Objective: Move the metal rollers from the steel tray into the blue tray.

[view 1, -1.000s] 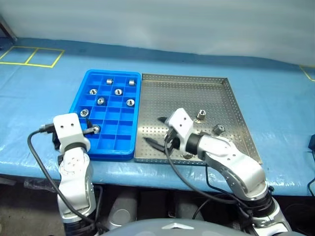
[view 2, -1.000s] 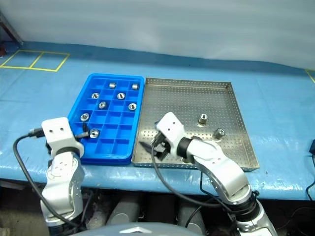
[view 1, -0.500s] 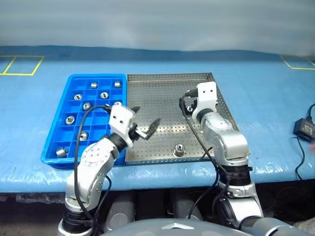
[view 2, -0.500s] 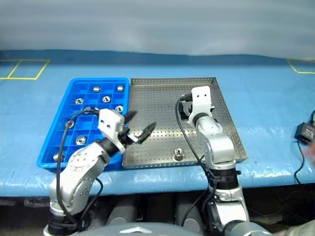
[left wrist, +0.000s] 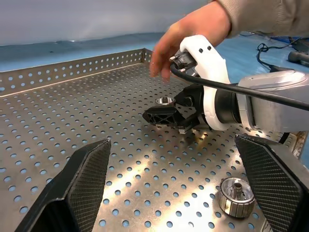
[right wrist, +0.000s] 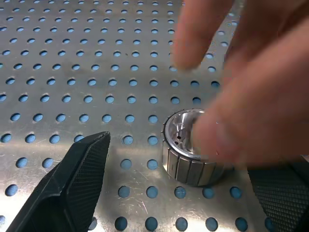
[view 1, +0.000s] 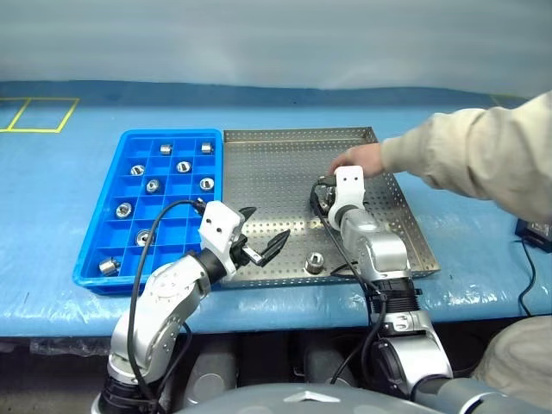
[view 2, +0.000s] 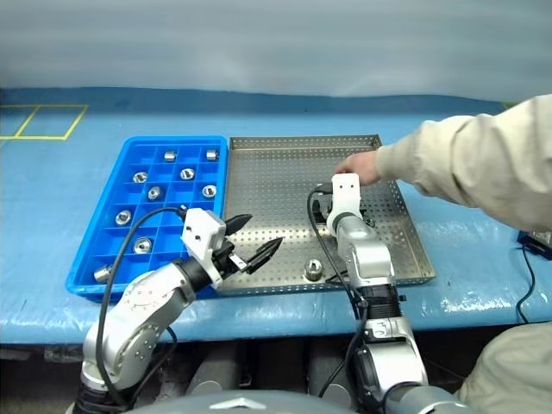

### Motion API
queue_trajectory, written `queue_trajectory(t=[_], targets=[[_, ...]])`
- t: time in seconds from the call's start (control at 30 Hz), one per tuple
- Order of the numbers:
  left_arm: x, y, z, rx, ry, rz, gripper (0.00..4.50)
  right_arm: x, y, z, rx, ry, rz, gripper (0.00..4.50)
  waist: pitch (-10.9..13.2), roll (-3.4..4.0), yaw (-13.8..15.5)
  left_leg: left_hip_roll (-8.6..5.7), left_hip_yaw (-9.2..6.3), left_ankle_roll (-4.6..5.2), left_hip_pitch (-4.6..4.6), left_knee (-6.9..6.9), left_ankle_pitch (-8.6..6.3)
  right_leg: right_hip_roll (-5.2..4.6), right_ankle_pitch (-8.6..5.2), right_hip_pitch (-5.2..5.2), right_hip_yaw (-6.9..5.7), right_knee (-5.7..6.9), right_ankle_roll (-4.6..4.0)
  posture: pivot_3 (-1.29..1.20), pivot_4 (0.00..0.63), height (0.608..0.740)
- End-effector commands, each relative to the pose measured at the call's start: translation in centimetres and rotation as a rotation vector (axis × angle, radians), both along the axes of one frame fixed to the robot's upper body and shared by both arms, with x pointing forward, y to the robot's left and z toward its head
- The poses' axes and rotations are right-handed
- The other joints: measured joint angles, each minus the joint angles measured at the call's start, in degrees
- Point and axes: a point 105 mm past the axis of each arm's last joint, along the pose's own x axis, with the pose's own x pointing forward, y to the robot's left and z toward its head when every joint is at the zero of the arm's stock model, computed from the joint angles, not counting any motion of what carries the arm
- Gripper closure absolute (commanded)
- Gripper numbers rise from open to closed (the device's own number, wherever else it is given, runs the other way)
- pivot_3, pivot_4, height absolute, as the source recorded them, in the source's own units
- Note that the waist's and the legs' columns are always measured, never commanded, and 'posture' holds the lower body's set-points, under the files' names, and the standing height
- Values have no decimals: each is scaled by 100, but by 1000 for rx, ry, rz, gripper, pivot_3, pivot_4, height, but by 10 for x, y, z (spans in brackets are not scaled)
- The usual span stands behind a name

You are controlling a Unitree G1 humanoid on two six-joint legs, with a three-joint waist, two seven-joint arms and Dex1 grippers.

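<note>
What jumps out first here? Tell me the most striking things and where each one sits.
A person's hand reaches in from the right over the steel tray, right at the right gripper, whose open fingers straddle a metal roller. The left gripper hangs open over the tray's near left part, with another roller near the front rim. Beside it on the left, the blue tray already holds several rollers.

A long table [view 1: 69, 185] draped in a wrinkled blue sheet [view 1: 483, 285] fills the foreground. Yellow tape lines [view 1: 39, 116] mark rectangles on it at the far left. Behind stands a plain pale grey wall [view 1: 276, 39]. A black cable [view 1: 528, 276] trails at the right edge.
</note>
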Motion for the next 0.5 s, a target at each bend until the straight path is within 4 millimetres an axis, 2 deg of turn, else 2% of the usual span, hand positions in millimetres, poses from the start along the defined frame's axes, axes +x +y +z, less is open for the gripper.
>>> queue_trajectory(t=[0.03,0.5], targets=[[-6,-6,16,-28,-62,-25,25,2,1,9,15,-41,3,0,0,1,2,0,0,0,0,0,0,0,-1,0,0,0,1,131,150,740],[-7,-11,15,-30,-56,-44,25,2,0,9,12,-41,5,0,0,3,5,0,1,0,0,0,0,-1,-2,0,2,0,2,126,150,740]])
